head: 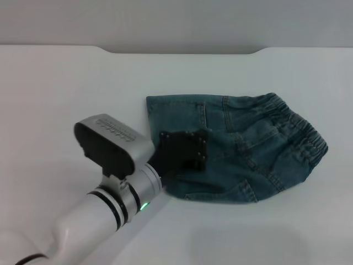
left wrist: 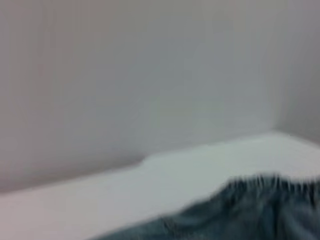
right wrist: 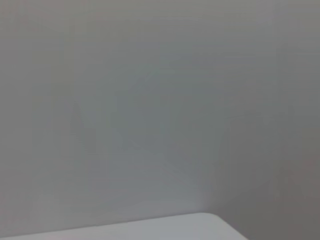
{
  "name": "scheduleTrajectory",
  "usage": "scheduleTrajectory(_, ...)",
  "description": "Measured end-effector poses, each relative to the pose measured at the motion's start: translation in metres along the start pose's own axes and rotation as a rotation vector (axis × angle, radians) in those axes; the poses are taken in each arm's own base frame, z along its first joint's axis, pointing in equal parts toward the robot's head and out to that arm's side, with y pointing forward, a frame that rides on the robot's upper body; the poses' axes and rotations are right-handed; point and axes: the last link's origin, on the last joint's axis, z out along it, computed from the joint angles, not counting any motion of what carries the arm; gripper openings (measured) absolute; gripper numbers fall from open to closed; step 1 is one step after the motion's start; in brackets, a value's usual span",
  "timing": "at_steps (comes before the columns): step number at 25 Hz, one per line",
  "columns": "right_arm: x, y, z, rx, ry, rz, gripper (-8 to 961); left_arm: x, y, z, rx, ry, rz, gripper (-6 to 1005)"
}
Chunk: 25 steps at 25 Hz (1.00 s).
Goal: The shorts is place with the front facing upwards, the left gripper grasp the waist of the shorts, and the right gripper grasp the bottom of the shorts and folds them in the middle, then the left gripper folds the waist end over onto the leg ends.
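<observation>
Denim, the shorts (head: pixel 242 149) lie folded at table centre, long axis running nine to three, waist (head: pixel 300 130) at three o'clock. The left gripper (head: pixel 185 152) moves above their nine-o'clock end (finger spread hidden; I cannot tell).

White tabletop (head: pixel 60 99) fills most of the head view — its far edge has a shallow recessed notch (head: pixel 182 52) in the middle. Plain grey wall (head: pixel 176 22) behind it — no markings visible.

Silver arm (head: pixel 83 221) (green light), black tool (head: pixel 185 152)
</observation>
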Motion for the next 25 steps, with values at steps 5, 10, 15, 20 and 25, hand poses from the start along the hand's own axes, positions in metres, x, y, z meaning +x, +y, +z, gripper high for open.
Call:
scheduleTrajectory(5,0.000,0.009,-0.003,-0.049,-0.013,-0.009,0,0.011,0.000,-0.016,0.020,0.156,-0.002,43)
scheduleTrajectory(10,-0.002,0.016,-0.008,-0.098,-0.036,-0.020,0,0.024,-0.024,-0.041,0.143,0.323,0.059,53)
scheduleTrajectory(15,-0.005,0.029,-0.014,-0.189,-0.072,-0.046,1,0.014,-0.096,-0.064,0.397,0.317,0.130,63)
scheduleTrajectory(20,-0.011,0.037,-0.010,-0.229,-0.109,-0.049,1,0.007,-0.120,-0.075,0.482,0.302,0.127,73)
scheduleTrajectory(25,-0.011,0.039,-0.009,-0.237,-0.109,-0.048,102,-0.005,-0.139,-0.088,0.540,0.279,0.142,325)
